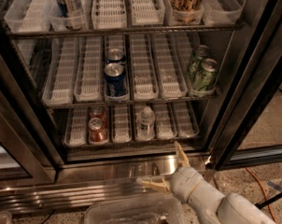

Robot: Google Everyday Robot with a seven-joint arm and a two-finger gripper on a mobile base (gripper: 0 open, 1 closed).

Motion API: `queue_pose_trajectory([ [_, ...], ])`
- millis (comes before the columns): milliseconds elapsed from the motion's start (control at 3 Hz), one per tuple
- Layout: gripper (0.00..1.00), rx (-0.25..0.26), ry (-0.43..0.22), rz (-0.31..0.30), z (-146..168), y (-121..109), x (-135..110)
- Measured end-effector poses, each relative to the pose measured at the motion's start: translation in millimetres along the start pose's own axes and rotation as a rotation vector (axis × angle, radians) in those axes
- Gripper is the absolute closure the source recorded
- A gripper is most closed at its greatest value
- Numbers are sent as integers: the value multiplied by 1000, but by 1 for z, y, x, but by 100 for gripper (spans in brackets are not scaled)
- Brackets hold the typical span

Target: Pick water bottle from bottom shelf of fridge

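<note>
Water bottle (145, 122): clear, white cap, upright in a white lane tray on the bottom shelf (185, 120) of the fridge (108, 171).
Red cans (97, 129): two, left of the bottle, one tray between.
Blue cans (116, 80): next rack up, above-left of the bottle.
Green cans (204, 76): same rack, above-right.
Pincer (164, 168): below and slightly right of the bottle, before the steel base; fingers spread wide, gripping nothing, apart from the bottle.
</note>
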State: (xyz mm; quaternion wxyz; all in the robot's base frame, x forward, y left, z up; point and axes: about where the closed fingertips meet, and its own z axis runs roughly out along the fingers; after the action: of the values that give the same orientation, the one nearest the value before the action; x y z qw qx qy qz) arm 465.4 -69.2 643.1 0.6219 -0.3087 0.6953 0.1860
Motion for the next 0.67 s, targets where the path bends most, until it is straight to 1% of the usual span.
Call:
queue_pose_trajectory([
  [333,0,52,-38,-17,23,0,11],
  [667,0,75,-81,39,45,1,32],
])
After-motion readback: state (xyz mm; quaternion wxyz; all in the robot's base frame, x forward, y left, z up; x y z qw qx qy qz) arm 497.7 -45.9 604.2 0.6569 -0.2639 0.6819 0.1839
